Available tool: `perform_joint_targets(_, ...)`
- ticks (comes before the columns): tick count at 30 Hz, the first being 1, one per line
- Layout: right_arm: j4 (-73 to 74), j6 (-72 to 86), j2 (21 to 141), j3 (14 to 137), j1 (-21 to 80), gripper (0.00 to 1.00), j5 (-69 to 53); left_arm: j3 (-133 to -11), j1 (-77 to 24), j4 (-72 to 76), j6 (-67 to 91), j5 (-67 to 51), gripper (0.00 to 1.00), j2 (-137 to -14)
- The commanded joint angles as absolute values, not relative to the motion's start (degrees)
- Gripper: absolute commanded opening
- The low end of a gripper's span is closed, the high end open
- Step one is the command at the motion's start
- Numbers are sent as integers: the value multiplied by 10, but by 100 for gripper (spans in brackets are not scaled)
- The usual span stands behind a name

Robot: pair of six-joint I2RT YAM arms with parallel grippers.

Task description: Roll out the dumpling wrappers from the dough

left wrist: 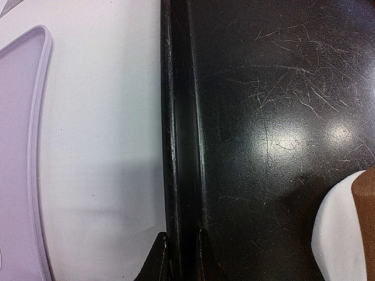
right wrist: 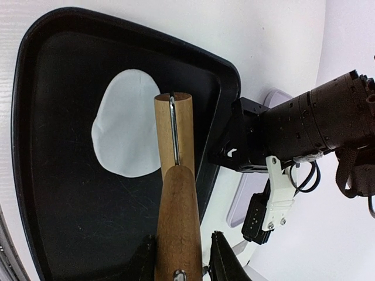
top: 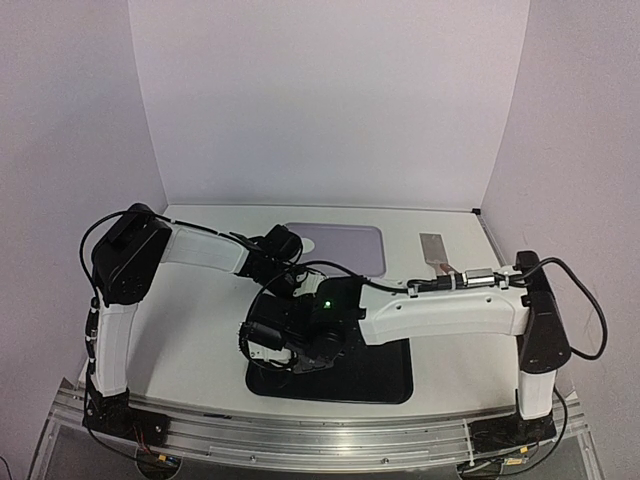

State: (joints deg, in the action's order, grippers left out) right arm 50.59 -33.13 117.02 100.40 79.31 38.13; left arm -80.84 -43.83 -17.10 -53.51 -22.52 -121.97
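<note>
Ahead of R gripper [right wrist: 183, 257], clamped on rolling pin [right wrist: 176, 193], dumpling wrapper [right wrist: 123, 126] is partly covered by pin tip. L gripper [left wrist: 179, 257] is pinched on tray rim [left wrist: 179, 117]; w/ uneven pressure, tearing is risked.

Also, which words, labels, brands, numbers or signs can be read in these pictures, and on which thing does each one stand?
None can be read. The black tray, the wooden rolling pin, the white dough disc, the lilac mat and the metal scraper show no print. A green light glows on one arm, without letters.
</note>
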Motion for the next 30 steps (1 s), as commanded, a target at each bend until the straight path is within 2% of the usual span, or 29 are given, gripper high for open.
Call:
perform_joint_targets(1,448,-340,1204,1019,788,0,375,-795,-435,-192,-569,-174,0,-1222)
perform_joint_targets(4,441,-334,1215,988,790,0,345,-793,-435,-195,-569,-174,0,-1219)
perform_joint_targets(10,450,-323,1175,843,849,0,270,-790,-435,-193,-570,-174,0,-1220)
perform_joint_targets(19,479,-275,1173,761,880,0,208,-796,-435,-192,-569,-174,0,-1225)
perform_joint_targets(30,457,-321,1206,821,826,0,198,-798,-435,-194,-569,-174,0,-1224)
